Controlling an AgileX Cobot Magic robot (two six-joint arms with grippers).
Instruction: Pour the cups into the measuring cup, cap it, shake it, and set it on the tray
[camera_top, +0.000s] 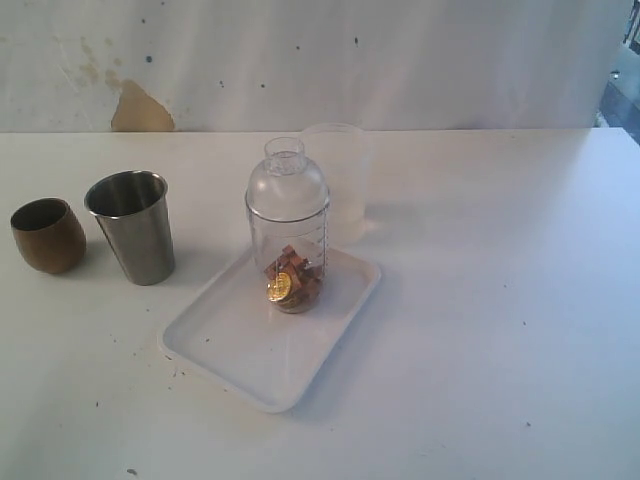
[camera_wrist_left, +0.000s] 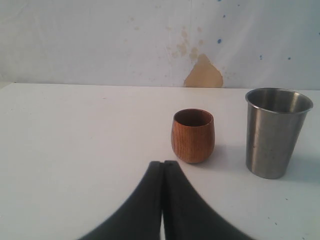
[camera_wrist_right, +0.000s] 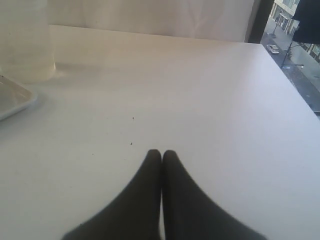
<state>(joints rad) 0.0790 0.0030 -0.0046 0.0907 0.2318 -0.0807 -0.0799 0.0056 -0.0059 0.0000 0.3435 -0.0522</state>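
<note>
Two cups, a brushed-steel tumbler (camera_top: 130, 228) and a rounded wooden cup (camera_top: 47, 235), stand upright side by side on the white tabletop (camera_top: 500, 300), well apart from the white tray (camera_top: 235, 350). The clear measuring cup (camera_top: 290, 255) stands upright near the tray's far corner, its domed cap (camera_top: 287, 180) seated on the rim. Brown pieces and one gold-wrapped disc (camera_top: 288, 283) lie heaped in its bottom, and nothing shows inside either cup from these angles. A frosted container (camera_top: 340, 180) stands on the tabletop just behind the tray. Neither arm appears in the exterior view. The left tool (camera_wrist_left: 163, 162) hangs over bare tabletop facing the wooden cup and tumbler, closed tight on nothing. The right tool (camera_wrist_right: 161, 151), likewise closed and empty, looks across open tabletop with the tray's corner and the frosted container at the edge of its view. Judged from how things lie, pouring, capping and placing on the tray are done, so the task looks complete or at its very end. Any next move would call only for keeping both arms clear of the tray, since a knock could topple the tall capped cup.
</note>
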